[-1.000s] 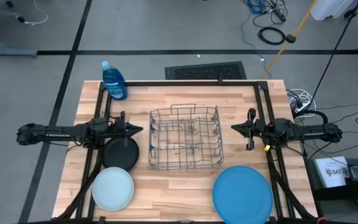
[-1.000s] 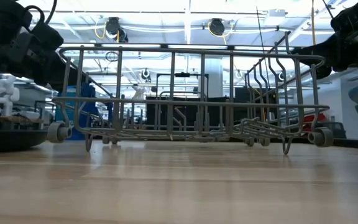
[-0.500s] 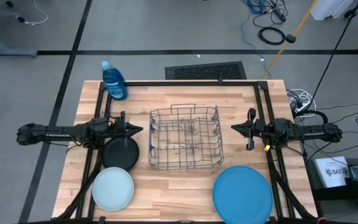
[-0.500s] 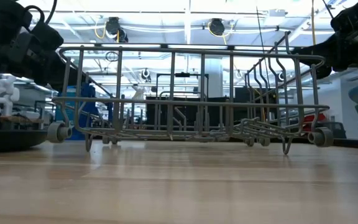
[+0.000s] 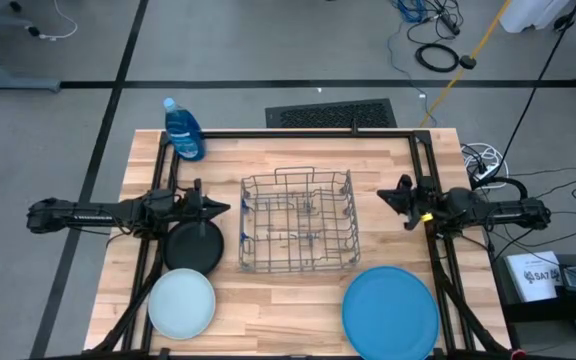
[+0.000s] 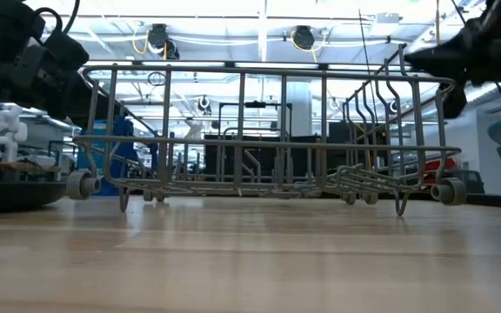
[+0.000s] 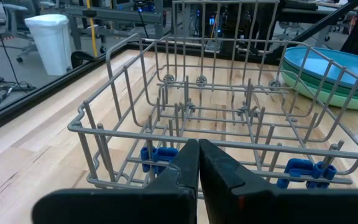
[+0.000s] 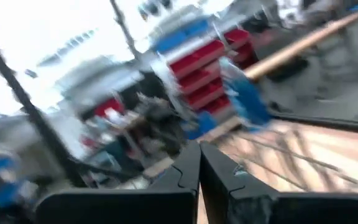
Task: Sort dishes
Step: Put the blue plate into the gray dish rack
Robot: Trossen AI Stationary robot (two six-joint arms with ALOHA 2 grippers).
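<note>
The wire rack (image 5: 299,221) stands mid-surface, with no dish in it. The left pincer (image 5: 220,208), fingers pressed together and holding nothing, hangs just off the rack's left side; the small black plate (image 5: 193,246) lies on the wooden surface (image 5: 288,310) right beside and below it, and the pale blue-white plate (image 5: 181,304) lies nearer the front edge. The right pincer (image 5: 388,195), also pressed together and empty, hangs off the rack's right side. The large blue plate (image 5: 390,311) tops a stack at the front right, well apart from that pincer; the left wrist view shows green plates (image 7: 328,93) under it. A blue soap bottle (image 5: 183,130) stands at the far left corner.
</note>
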